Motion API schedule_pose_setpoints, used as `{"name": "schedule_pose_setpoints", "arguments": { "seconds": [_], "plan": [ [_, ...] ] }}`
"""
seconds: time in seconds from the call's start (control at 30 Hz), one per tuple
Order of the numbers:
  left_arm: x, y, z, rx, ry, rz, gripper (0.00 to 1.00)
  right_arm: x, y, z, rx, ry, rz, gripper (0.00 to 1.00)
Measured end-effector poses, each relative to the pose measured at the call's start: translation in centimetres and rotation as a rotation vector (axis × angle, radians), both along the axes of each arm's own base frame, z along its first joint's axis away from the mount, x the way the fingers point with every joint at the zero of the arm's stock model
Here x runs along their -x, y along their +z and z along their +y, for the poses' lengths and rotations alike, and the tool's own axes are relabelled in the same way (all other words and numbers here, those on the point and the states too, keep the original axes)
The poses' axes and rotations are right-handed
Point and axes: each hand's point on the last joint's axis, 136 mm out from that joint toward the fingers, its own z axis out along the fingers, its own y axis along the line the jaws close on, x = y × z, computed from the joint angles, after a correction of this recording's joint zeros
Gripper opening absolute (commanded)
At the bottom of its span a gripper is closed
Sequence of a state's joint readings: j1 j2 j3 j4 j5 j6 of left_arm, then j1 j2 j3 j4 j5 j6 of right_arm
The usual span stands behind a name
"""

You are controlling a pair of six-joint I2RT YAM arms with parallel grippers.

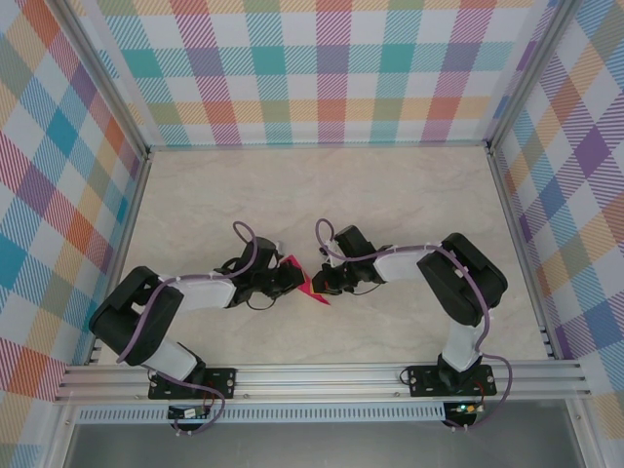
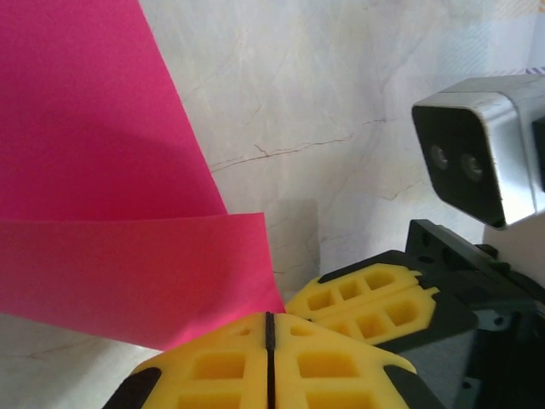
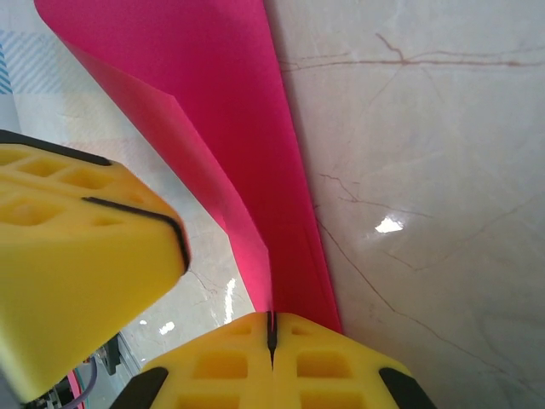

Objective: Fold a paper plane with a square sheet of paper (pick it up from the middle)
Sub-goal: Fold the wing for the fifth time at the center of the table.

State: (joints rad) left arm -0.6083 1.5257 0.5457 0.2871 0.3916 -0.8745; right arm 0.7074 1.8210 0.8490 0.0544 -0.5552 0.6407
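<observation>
Magenta-pink sheet of paper point(image 1: 310, 283), partly folded, left gripper point(image 2: 269, 319) beside it, right gripper point(image 3: 272, 319) clamped on it

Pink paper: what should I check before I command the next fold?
1. Left claw shut, no paper in its tips.
2. Right claw shut on the paper: ok.
3. Paper untorn where visible: ok.
4. Fold edges lined up: cannot tell.
5. Gap between the two claws: cannot tell; they sit very close together.
6. Paper lifted off the table: cannot tell.
</observation>
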Motion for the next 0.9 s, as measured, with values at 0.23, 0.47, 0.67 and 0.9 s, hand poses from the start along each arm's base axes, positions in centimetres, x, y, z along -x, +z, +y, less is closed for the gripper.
{"name": "schedule_pose_setpoints", "arguments": {
  "seconds": [0.23, 0.47, 0.67, 0.9],
  "plan": [
    [0.4, -1.5, 0.0, -0.031, -0.004, 0.029, 0.05, 0.1, -0.1, 0.0, 0.003, 0.002, 0.009, 0.04],
    [0.4, -2.0, 0.0, -0.054, -0.002, 0.044, 0.04, 0.2, -0.3, 0.0, 0.008, 0.004, 0.017, 0.13],
    [0.2, -2.2, 0.2, -0.077, 0.013, 0.048, 0.04, 0.1, 0.0, 0.0, 0.011, 0.034, -0.012, 0.28],
    [0.0, -2.3, 0.3, -0.091, 0.020, 0.054, 0.03, 0.5, 1.3, -0.7, 0.023, 0.100, -0.096, 0.26]
  ]
}}
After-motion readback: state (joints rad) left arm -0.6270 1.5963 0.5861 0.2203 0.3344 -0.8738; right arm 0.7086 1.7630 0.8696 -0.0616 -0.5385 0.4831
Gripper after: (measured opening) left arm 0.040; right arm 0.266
